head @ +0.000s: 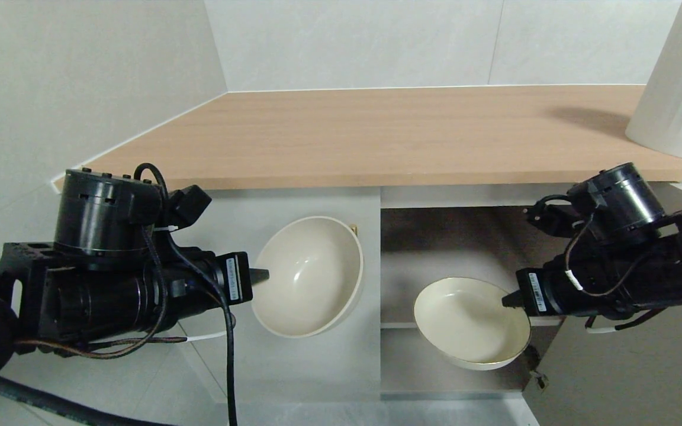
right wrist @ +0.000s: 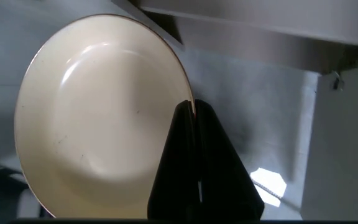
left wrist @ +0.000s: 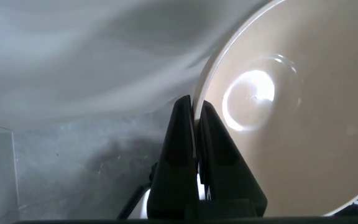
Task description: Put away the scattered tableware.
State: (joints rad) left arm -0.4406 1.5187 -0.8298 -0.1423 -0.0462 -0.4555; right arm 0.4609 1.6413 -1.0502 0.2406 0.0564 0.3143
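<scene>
Below the tabletop's (head: 376, 130) near edge, you have both arms at the cabinet front, each carrying a cream bowl. On the left, your left fingers (head: 259, 275) are pinched nearly together on the rim of the deep bowl (head: 311, 278). The bowl hangs tilted, its hollow facing up and toward you, in front of the closed left door (head: 228, 207). From the left wrist you can see the two dark fingers (left wrist: 182, 130) clamped on either side of that rim. Only the rim's thickness sits between them, and a bright glint shows inside the bowl (left wrist: 291, 124).

On the right, your right fingers (head: 510, 300) grip the rim of the shallow bowl (head: 471, 322) in the same way, closed down to the rim's thickness. This bowl has a thin dark line around its edge. It is held in the air at the mouth of the open compartment (head: 447, 248), over the front edge of the shelf (head: 397, 325), and tips slightly toward you. From the right wrist you see the fingers (right wrist: 182, 137) on the rim nearest them, with the bowl (right wrist: 98, 118) spreading away and the grey room floor behind it. You cannot tell from these views whether the bowl touches the shelf.

The two bowls are near each other but apart, the deep one higher and to the left. Far right on the tabletop stands a tall white ribbed object (head: 678, 89), well away from both bowls.
</scene>
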